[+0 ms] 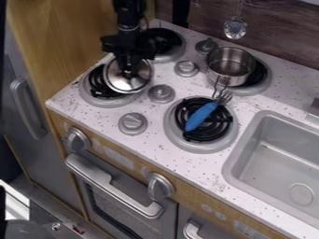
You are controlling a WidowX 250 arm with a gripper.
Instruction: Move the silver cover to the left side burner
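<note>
A silver cover lies partly over the burner near the counter's left corner, the end effector at its middle; that is mostly closed. A gray knob sits just beside it. A metal pot occupies the burner by the back edge; a blue-handled utensil (tines outward) crosses the front-edge burner. Markings on the oven's front panel are too faint to read.

A metal pot stands upon the back right burner, and one blue-handled fork lies on the front right burner.
</note>
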